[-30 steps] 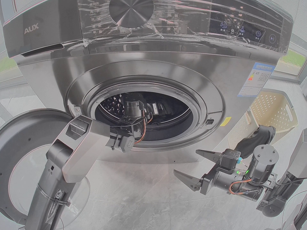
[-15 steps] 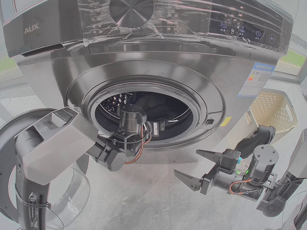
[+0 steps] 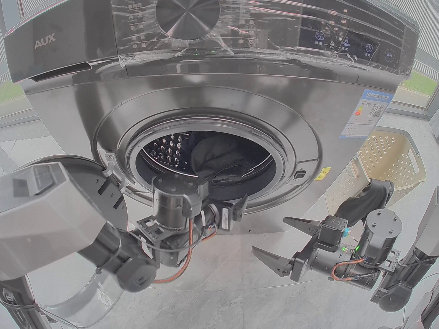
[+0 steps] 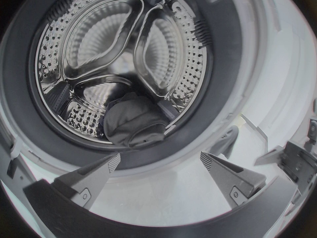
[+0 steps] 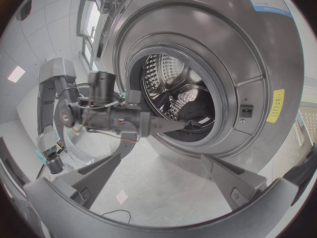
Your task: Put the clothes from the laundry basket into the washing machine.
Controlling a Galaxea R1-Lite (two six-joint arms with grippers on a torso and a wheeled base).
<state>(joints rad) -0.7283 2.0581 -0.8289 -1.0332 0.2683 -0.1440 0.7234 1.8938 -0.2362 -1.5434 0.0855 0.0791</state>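
Grey garment (image 4: 133, 123) lies in the washing machine (image 3: 219, 92) drum, so that part is done; left gripper (image 4: 159, 156) empty, jaws apart, just outside the opening. Black garment (image 3: 366, 199) draped on laundry basket (image 3: 393, 156) rim, not yet moved; right gripper (image 3: 270, 235) spread wide, empty, near it

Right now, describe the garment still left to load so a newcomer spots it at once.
Find the washing machine; the beige laundry basket sits beside it on the robot's right. Draped over the basket's rim is a black garment, just beyond the right pincer; unlike the dark bundle in the drum, it hangs outside the machine.
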